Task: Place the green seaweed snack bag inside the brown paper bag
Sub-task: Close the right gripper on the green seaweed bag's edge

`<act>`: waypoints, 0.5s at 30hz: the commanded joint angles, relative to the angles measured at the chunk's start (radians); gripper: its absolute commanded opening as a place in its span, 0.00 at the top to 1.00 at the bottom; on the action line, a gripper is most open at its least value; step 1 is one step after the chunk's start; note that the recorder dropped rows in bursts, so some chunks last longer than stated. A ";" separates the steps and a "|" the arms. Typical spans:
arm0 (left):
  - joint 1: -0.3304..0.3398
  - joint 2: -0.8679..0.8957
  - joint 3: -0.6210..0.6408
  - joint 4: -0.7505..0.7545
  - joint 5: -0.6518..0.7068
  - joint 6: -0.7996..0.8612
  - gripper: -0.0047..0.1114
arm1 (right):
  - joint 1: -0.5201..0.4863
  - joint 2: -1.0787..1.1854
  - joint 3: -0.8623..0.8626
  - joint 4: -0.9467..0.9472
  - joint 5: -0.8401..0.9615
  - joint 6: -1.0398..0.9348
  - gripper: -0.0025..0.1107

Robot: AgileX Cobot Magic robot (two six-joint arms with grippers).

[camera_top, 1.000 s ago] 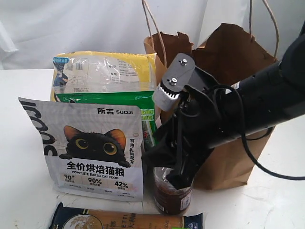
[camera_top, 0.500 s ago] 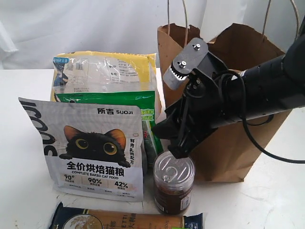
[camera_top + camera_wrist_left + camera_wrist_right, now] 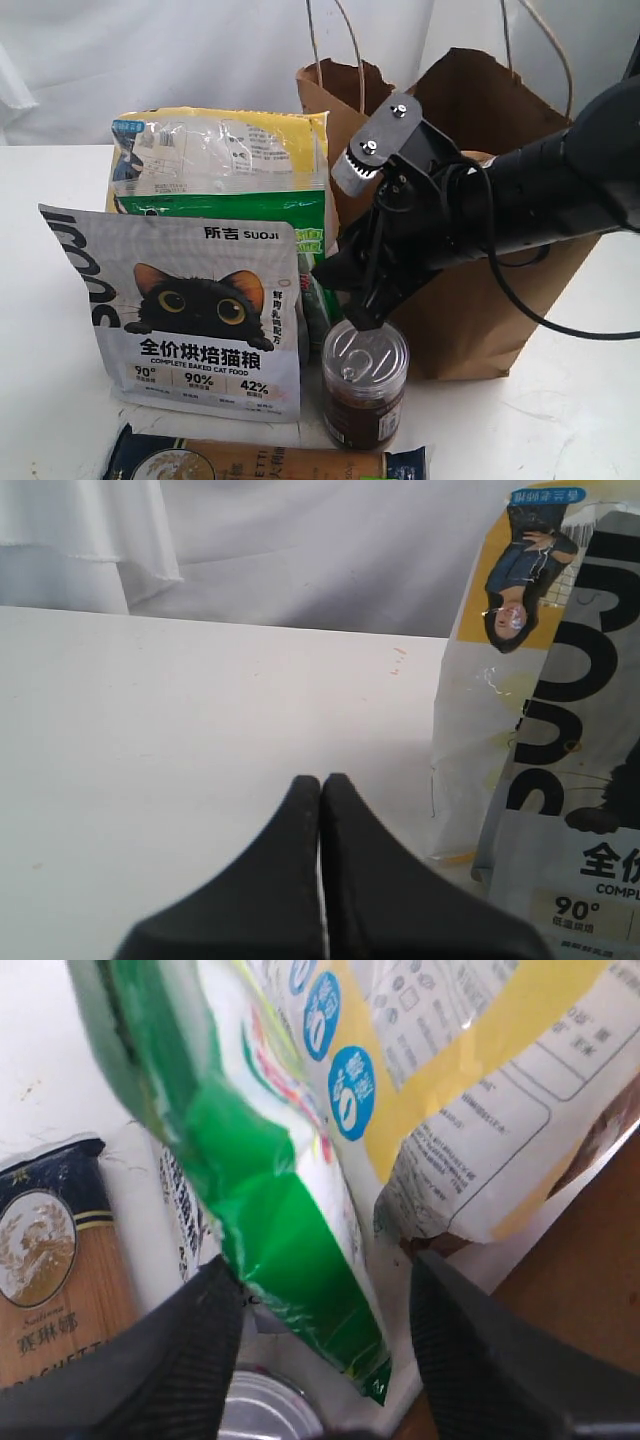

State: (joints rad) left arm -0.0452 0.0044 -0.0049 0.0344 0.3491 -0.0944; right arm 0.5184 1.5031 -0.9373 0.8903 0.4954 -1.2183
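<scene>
The green seaweed snack bag (image 3: 245, 207) stands between the yellow-and-clear bag and the grey cat-food pouch, so only a green strip of it shows; its glossy edge (image 3: 290, 1250) fills the right wrist view. My right gripper (image 3: 345, 290) is open, fingers either side of the green bag's edge, just above a jar. One finger (image 3: 205, 1345) touches or nearly touches the bag; the other stands apart. The brown paper bag (image 3: 480, 300) stands upright behind the right arm. My left gripper (image 3: 322, 785) is shut on nothing, well above bare table.
A jar with a silver lid (image 3: 365, 385) stands directly under the right gripper. The cat-food pouch (image 3: 185, 310) and the yellow-and-clear bag (image 3: 220, 150) stand left of it. A spaghetti pack (image 3: 260, 462) lies at the front edge. The table (image 3: 150, 730) is white.
My right gripper swung toward the paper bag, then came back left toward the green bag. The paper bag's top and handles shifted.
</scene>
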 commanded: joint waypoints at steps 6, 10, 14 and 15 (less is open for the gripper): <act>-0.005 -0.004 0.005 0.002 -0.009 -0.001 0.96 | -0.011 -0.001 0.001 0.172 -0.009 -0.172 0.61; -0.005 -0.004 0.005 0.002 -0.009 -0.001 0.96 | -0.007 0.014 0.001 0.181 -0.027 -0.188 0.62; -0.005 -0.004 0.005 0.002 -0.009 -0.001 0.96 | -0.004 0.057 0.001 0.247 -0.048 -0.222 0.65; -0.005 -0.004 0.005 0.002 -0.009 -0.001 0.96 | 0.000 0.061 0.001 0.268 -0.048 -0.237 0.65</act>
State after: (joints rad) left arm -0.0452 0.0044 -0.0049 0.0344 0.3491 -0.0944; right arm 0.5184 1.5559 -0.9373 1.1075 0.4577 -1.4191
